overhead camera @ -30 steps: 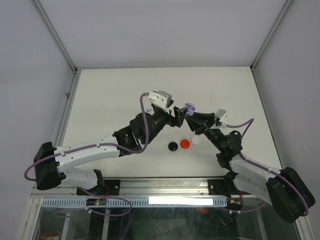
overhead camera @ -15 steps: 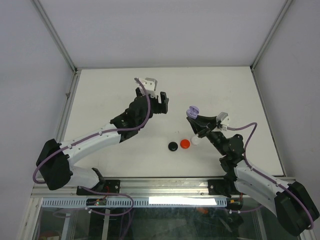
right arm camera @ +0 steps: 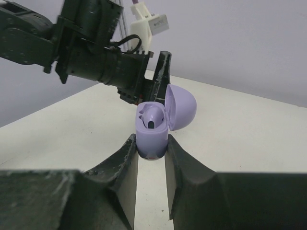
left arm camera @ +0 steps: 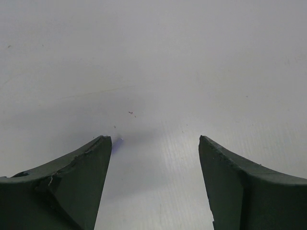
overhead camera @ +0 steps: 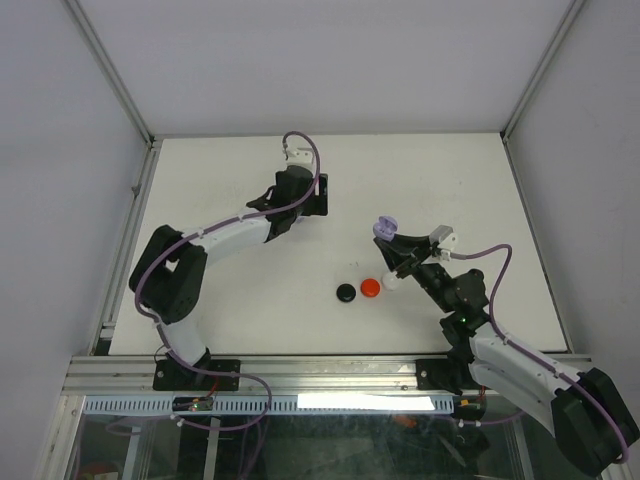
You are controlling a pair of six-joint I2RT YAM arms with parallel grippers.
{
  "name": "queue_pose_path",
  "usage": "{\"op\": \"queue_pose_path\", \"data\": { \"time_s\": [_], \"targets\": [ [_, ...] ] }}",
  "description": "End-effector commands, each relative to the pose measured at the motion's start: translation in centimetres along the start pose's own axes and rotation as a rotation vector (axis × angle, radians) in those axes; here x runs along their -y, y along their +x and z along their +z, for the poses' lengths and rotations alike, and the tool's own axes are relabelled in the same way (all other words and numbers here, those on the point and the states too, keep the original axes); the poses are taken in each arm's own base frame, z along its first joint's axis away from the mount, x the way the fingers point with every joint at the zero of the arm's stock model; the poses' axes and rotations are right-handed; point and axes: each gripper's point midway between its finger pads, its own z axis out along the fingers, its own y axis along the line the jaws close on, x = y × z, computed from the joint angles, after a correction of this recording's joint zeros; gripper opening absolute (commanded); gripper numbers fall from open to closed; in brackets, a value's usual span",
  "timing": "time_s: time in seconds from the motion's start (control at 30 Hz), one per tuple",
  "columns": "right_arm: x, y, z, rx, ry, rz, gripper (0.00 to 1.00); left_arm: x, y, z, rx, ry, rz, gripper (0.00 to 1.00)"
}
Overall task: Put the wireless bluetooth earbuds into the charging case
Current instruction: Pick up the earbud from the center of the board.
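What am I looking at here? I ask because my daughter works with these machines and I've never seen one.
These are two robot arms bolted to a white table, each ending in a two-finger gripper. The wide picture looks down from above. The other two come from small cameras on the wrists, so each shows its own fingers. The right gripper is shut on a lavender case, whose lid is flipped open, with one lavender earbud seated inside. The left gripper is open and empty over the table, near the other lavender earbud. On the table lie a black puck, a red puck and a white thing partly hidden by the right arm.
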Motion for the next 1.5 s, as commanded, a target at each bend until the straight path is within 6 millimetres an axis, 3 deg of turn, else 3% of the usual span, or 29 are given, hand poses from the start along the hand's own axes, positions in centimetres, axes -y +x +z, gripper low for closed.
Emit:
{"op": "queue_pose_path", "data": {
  "time_s": [0.0,0.2,0.37,0.77,1.23,1.47],
  "targets": [
    [0.2,-1.2,0.0,0.041,0.016,-0.022,0.00,0.1,0.2,3.0,-0.062,0.020,-0.033,0.74],
    [0.3,-0.8,-0.2,0.026,0.017,-0.021,0.00,-0.8,2.5,5.8,-0.158,0.003,-0.022,0.73],
    [0.3,-0.7,-0.2,0.024,0.018,-0.024,0.00,-1.1,4.3,7.0,-0.232,-0.003,0.001,0.73],
    [0.1,-1.0,0.0,0.028,0.013,-0.014,0.00,-1.0,7.5,5.4,-0.375,0.027,0.006,0.67],
    [0.0,-1.5,0.1,0.036,0.007,-0.005,0.00,0.1,7.9,2.8,-0.417,0.061,0.027,0.65],
    [-0.1,-1.4,0.2,0.034,0.003,-0.004,0.00,0.2,5.0,1.5,-0.355,0.055,0.022,0.65]
  ]
}}
